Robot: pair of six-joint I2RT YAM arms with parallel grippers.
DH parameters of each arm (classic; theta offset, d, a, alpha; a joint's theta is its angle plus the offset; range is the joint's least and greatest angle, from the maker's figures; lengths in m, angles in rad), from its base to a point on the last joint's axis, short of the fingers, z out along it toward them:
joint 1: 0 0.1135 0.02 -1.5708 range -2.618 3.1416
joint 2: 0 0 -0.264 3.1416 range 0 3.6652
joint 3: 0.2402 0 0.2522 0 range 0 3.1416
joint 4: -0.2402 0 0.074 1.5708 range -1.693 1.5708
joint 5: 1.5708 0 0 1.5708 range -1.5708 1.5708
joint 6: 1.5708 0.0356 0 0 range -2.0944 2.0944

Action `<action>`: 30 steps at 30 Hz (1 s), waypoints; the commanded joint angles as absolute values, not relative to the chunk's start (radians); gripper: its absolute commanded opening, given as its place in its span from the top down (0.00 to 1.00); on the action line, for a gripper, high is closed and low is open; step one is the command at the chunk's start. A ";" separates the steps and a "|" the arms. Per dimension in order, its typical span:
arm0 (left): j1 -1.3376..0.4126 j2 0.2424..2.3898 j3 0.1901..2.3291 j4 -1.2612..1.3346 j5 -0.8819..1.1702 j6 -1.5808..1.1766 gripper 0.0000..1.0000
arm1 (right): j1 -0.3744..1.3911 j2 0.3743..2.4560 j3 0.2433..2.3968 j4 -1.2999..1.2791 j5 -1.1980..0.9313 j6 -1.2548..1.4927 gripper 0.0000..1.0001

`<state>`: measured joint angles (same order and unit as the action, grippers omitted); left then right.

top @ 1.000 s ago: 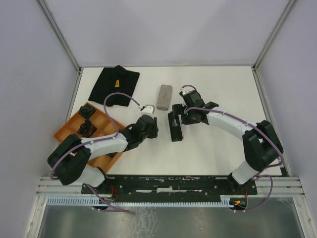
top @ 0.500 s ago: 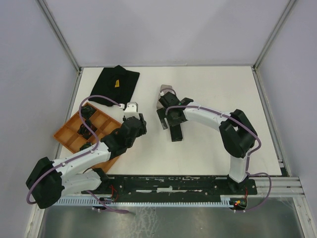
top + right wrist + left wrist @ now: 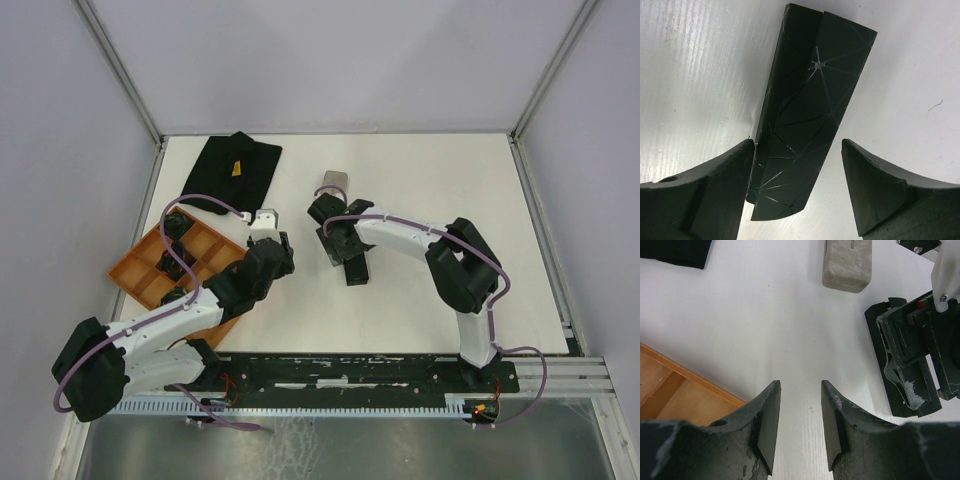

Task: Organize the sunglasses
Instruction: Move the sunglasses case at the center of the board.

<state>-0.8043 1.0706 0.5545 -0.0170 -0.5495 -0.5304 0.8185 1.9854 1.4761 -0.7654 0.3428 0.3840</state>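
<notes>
Right claw point(image 3: 796, 150), newly swung leftward, stands spread astride black faceted oblong case point(image 3: 810, 100) at centre of desk point(image 3: 450, 190); left claw point(image 3: 800, 390), drawn back, spread and empty; sunglasses point(image 3: 178, 263), seemingly the dark shapes in orange compartment tray point(image 3: 125, 272) at left edge, likely await casing.

Matt black creased case point(image 3: 810, 115), speckled grey case point(image 3: 847, 262)

Top view: the dark bits point(image 3: 178, 262) sitting in the orange tray point(image 3: 143, 240) compartments are way too small to tell what they are, and the left arm point(image 3: 180, 312) covers the tray's near corner. The right gripper point(image 3: 340, 240) hides most of the grey case point(image 3: 336, 181) and the far end of the black case point(image 3: 357, 270). The left wrist cam chops the grey case off at the top edge.
</notes>
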 commanded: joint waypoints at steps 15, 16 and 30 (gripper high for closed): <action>-0.796 1.051 0.534 0.035 -0.580 -0.543 0.55 | 0.857 2.071 1.592 -0.846 0.458 0.374 0.31; -0.797 1.050 0.533 0.037 -0.580 -0.542 0.55 | 0.859 2.071 1.592 -0.845 0.460 0.374 0.32; -0.791 1.068 0.539 0.051 -0.534 -0.536 0.55 | 0.859 2.036 1.555 -0.830 0.516 0.356 0.38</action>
